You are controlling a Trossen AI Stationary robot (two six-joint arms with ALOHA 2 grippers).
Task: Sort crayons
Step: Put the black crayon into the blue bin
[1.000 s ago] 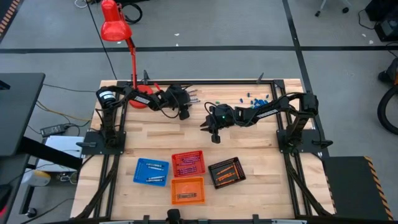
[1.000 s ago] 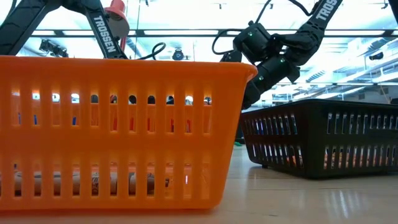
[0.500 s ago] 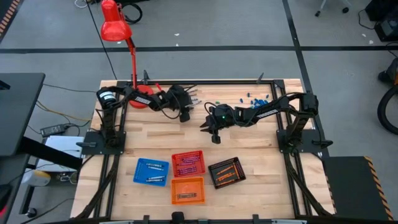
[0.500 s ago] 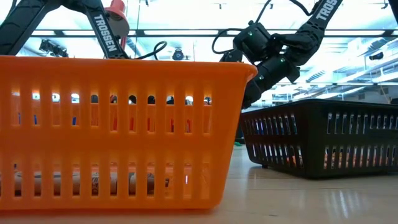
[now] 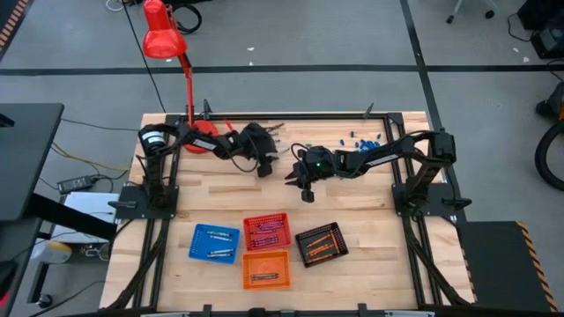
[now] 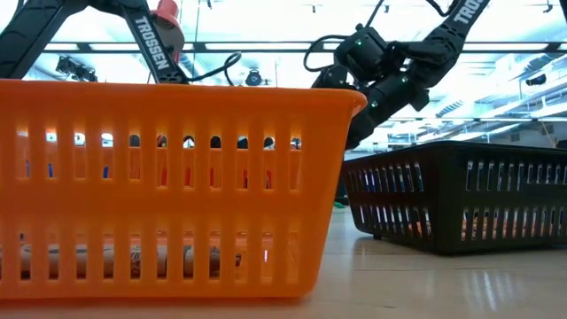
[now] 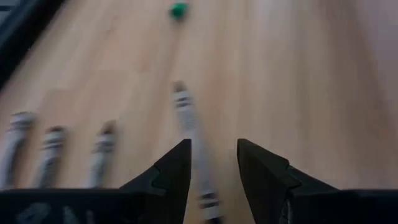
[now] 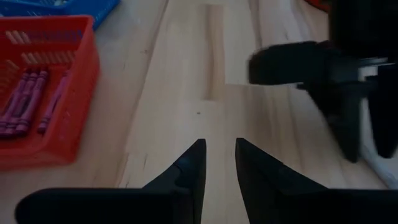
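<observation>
Light wooden table [image 5: 220, 198] w/ a black metal frame round its edges. L gripper [image 5: 264, 167] sits at the far-centre of the table, near the back rail; in its wrist view the two dark fingers [image 7: 171, 171] stand apart w/ a grey-silver paper-wrapped crayon [image 7: 193, 137] lying on the wood betw. them, not clearly clamped. Three more grey crayons [image 7: 56, 155] lie side by side just beside it, blurred. A tiny green bit [image 7: 179, 9] lies farther off on bare wood.

R gripper [image 5: 304, 187] hangs over mid-table, close to the L one, w/ a small gap betw. the two arms. Its fingers [image 8: 186, 168] are a little apart, nothing betw. them, bare wood below.

Near edge holds four small slotted plastic trays, close together: blue tray [image 5: 214, 242] w/ a few crayons, red tray [image 5: 266, 231] w/ magenta crayons [image 8: 25, 102], orange tray [image 5: 265, 269] nearest the front rail, black tray [image 5: 321, 244] w/ orange crayons. Open wood lies betw. the trays and the grippers, and on both side strips.

Scattered blue bits [image 5: 359, 139] lie near the far-right rail. Red desk lamp [image 5: 163, 40] stands at the far-left corner.
</observation>
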